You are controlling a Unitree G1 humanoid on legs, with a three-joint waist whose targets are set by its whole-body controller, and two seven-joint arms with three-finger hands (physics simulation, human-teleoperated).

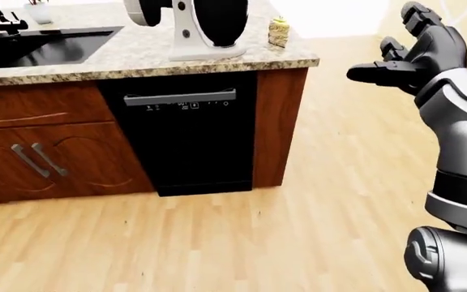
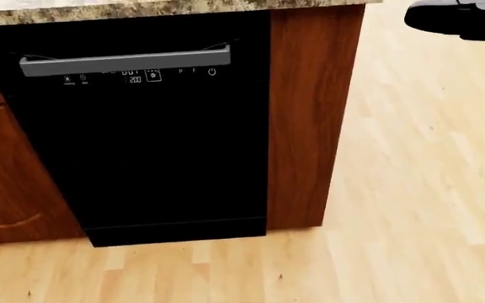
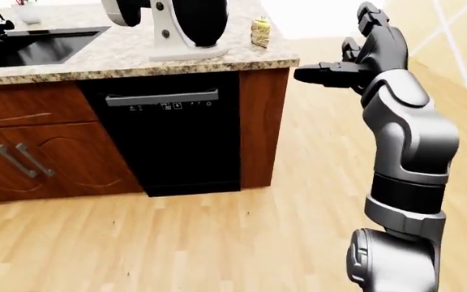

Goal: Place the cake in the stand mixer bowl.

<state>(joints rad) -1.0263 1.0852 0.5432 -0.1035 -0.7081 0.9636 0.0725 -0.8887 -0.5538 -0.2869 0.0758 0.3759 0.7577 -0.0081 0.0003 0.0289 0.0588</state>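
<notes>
A white stand mixer (image 1: 186,27) with a black bowl (image 1: 222,21) stands on the granite counter (image 1: 136,55) at the top of the left-eye view. A small pale yellow cake (image 1: 278,31) sits on the counter just right of the mixer, near the counter's right end. My right hand (image 3: 355,52) is raised over the floor to the right of the counter, fingers spread and empty, apart from the cake. A dark part of it (image 2: 457,22) shows at the top right of the head view. My left hand is not in view.
A black dishwasher (image 1: 189,137) sits under the counter below the mixer. Wooden cabinet doors (image 1: 47,152) are left of it. A black sink (image 1: 43,45) with a faucet (image 1: 6,21) lies at the counter's left. Wooden floor (image 1: 298,231) spreads below and to the right.
</notes>
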